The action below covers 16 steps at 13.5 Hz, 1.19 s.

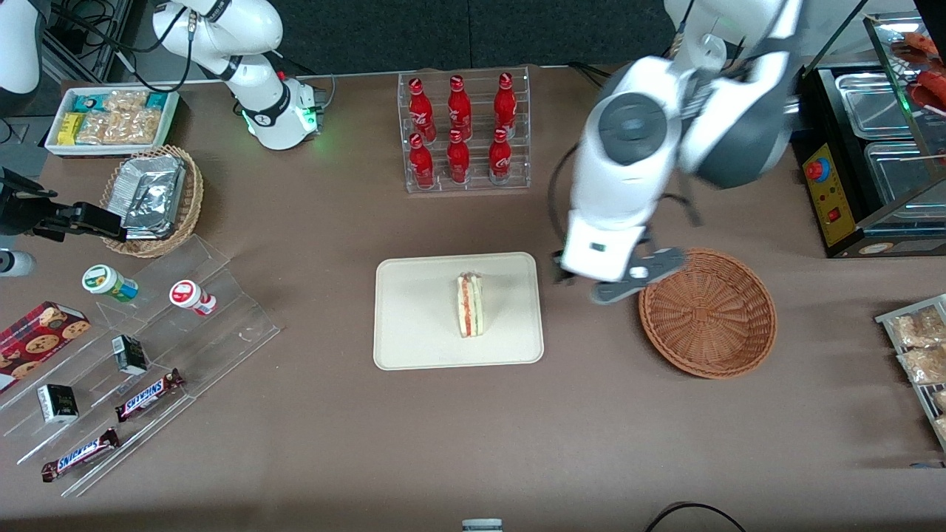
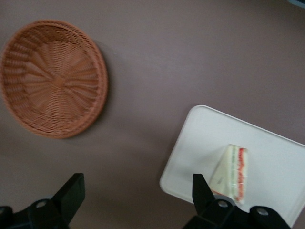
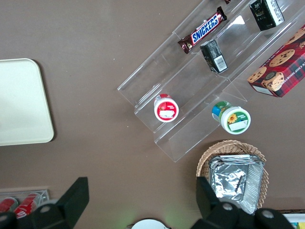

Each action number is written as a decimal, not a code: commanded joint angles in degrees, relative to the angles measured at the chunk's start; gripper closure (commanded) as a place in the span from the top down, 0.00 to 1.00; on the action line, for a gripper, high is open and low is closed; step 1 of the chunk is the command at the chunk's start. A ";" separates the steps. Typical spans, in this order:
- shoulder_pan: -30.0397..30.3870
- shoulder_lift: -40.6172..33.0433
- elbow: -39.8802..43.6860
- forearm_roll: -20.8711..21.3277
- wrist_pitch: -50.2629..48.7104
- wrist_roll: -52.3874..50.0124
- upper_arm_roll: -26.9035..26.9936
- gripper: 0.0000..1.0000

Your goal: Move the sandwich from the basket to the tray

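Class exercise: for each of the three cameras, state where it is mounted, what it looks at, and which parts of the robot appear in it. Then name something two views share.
Front view: high, looking down on the table; both arms show, the gripper between tray and basket.
Left wrist view: looks down past open fingers at basket, tray and sandwich.
Right wrist view: looks down past its own fingers at a snack rack.
Shared: all three show the tray.

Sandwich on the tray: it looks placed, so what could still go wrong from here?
The sandwich stands on edge on the tray, so a knock might tip it. The gripper hangs open above the table between tray and basket, with both fingers well clear of the tray; a low sweep could nudge it.
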 commanded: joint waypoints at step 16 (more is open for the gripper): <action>30.28 -24.54 -18.81 -4.35 -8.99 49.21 -0.75 0.99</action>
